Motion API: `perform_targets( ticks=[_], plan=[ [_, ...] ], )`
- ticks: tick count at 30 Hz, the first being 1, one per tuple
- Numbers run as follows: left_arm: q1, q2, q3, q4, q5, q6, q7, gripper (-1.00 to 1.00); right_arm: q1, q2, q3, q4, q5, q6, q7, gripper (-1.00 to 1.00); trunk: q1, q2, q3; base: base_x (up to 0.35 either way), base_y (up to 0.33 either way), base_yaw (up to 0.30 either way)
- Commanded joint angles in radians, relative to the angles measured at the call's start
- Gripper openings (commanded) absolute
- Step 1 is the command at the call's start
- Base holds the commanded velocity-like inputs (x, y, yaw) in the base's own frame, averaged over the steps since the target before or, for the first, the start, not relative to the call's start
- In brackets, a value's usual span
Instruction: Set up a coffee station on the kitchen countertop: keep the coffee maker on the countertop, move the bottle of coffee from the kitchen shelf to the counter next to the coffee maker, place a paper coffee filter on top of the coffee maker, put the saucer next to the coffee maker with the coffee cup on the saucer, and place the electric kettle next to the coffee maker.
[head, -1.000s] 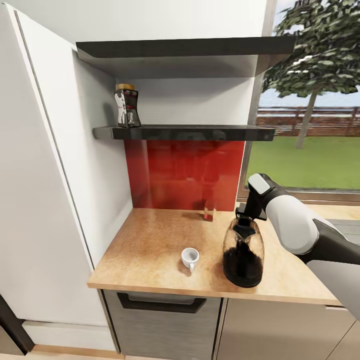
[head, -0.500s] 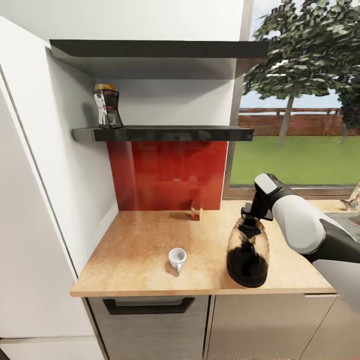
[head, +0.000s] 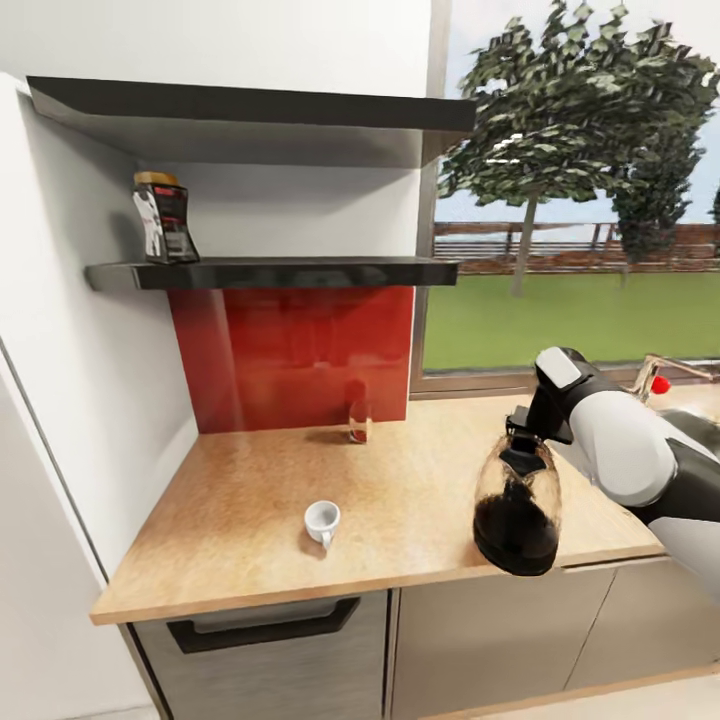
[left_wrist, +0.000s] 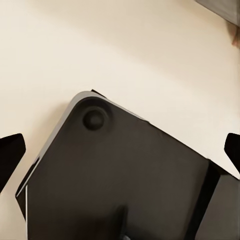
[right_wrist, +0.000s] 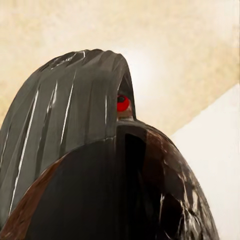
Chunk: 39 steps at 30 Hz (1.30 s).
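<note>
The electric kettle (head: 517, 510), a glass jug with a black lid and base, hangs over the front edge of the kitchen countertop (head: 230, 520). My right gripper (head: 528, 432) is shut on its top handle. The right wrist view shows the kettle (right_wrist: 75, 150) close up. The small white coffee cup (head: 322, 520) stands on the counter left of the kettle. The bottle of coffee (head: 165, 222) stands at the left end of the lower kitchen shelf (head: 300, 272). My left gripper (left_wrist: 121, 152) is open above a black plate of my own body. The coffee maker, saucer and paper filter are out of view.
A small glass (head: 359, 422) stands at the foot of the red backsplash (head: 290, 355). A second black shelf (head: 250, 105) hangs above the first. A white wall panel (head: 70, 400) bounds the counter's left end. A window and a tap (head: 655, 380) lie to the right.
The view has swung to the right, so the shelf, cup and counter sit further left in the picture. The kettle, still held, now lies further right of the cup and closer to the counter's front edge.
</note>
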<state>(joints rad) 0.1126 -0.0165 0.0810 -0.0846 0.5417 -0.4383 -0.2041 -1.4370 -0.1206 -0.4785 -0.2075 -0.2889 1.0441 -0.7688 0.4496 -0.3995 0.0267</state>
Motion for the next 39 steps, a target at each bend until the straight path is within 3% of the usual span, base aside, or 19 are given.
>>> perform_targets(
  ticks=[1, 11, 17, 32, 35, 39],
  plan=[
    [0.001, 0.000, 0.008, -0.001, 0.004, 0.001, -0.009, 1.00, 0.000, -0.002, 0.002, -0.001, -0.009, 0.003, -0.009, -1.00, 0.000, -0.001, 0.001, 0.000, 0.000, -0.227],
    [0.001, 0.000, 0.008, -0.001, 0.003, 0.000, -0.009, 1.00, 0.000, -0.020, -0.002, -0.066, -0.010, 0.003, -0.007, -1.00, 0.000, -0.001, 0.013, 0.000, 0.000, -0.222],
    [0.001, 0.000, 0.008, -0.001, 0.004, 0.000, -0.009, 1.00, 0.000, -0.019, -0.003, -0.167, -0.008, 0.003, -0.006, -1.00, 0.000, -0.001, 0.020, 0.000, 0.000, -0.211],
    [0.001, -0.002, 0.008, -0.001, 0.004, 0.001, -0.009, 1.00, 0.000, -0.053, -0.002, -0.179, -0.010, 0.003, -0.006, -1.00, 0.000, -0.001, 0.037, 0.000, 0.000, -0.193],
    [0.001, -0.002, 0.008, -0.001, 0.004, 0.001, -0.009, 1.00, 0.000, -0.069, -0.002, -0.179, -0.011, 0.003, -0.005, -1.00, 0.000, -0.001, 0.041, 0.000, 0.000, -0.168],
    [0.001, -0.002, 0.007, -0.001, 0.003, 0.001, -0.009, 1.00, 0.001, -0.111, -0.002, -0.174, -0.013, 0.003, -0.003, -1.00, 0.000, -0.001, 0.045, 0.000, 0.000, -0.161]
  ],
)
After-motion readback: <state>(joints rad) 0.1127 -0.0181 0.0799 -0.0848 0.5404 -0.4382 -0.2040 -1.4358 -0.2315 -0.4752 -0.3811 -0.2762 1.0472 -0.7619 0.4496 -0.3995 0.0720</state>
